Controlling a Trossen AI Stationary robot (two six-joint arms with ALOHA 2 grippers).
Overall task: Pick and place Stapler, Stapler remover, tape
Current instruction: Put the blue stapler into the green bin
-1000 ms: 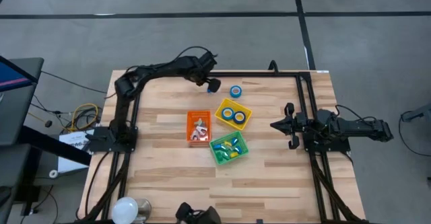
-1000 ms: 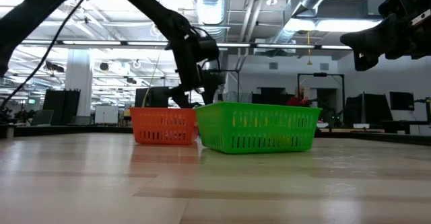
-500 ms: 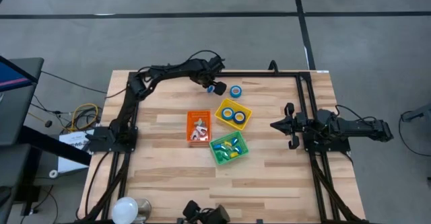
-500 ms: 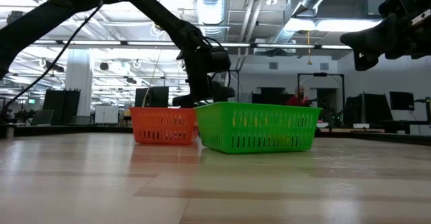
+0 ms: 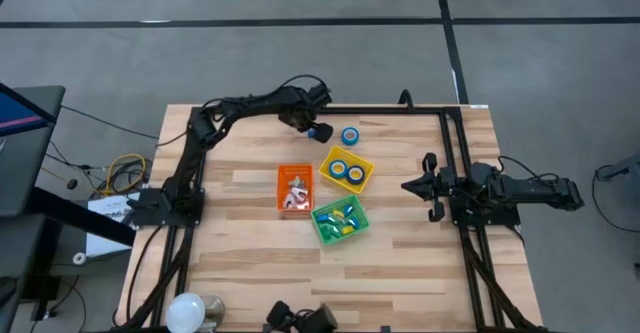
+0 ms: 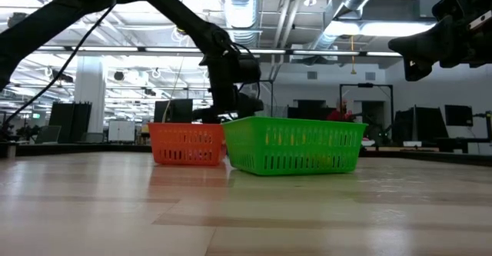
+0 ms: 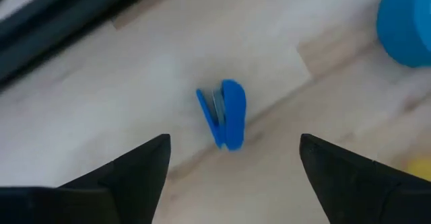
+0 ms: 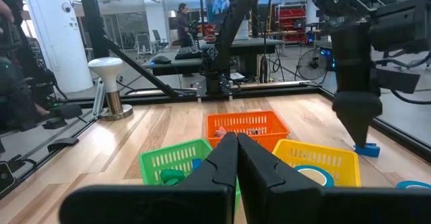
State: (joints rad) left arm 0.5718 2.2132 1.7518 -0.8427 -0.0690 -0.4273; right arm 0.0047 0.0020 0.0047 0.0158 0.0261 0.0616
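Note:
A small blue stapler (image 7: 224, 113) lies on the wood table near its far edge. My left gripper (image 5: 318, 131) hangs just above it, pointing down and open, with one finger on either side of the stapler and clear of it. In the right wrist view the left gripper's fingers (image 8: 357, 123) end just above the stapler (image 8: 368, 149). One roll of blue tape (image 5: 350, 135) lies on the table just to the right. My right gripper (image 5: 408, 185) waits shut at the table's right side.
Three bins stand mid-table. A yellow bin (image 5: 362, 161) holds two tape rolls. An orange bin (image 5: 281, 189) holds staple removers. A green bin (image 5: 322, 227) holds blue and yellow items. A black frame rail (image 5: 400, 111) runs along the far edge. A white lamp (image 5: 186, 311) stands at the near left.
My left gripper has come down toward the blue stapler and shifted slightly toward the tape roll, staying open. The stapler and the bins have not moved.

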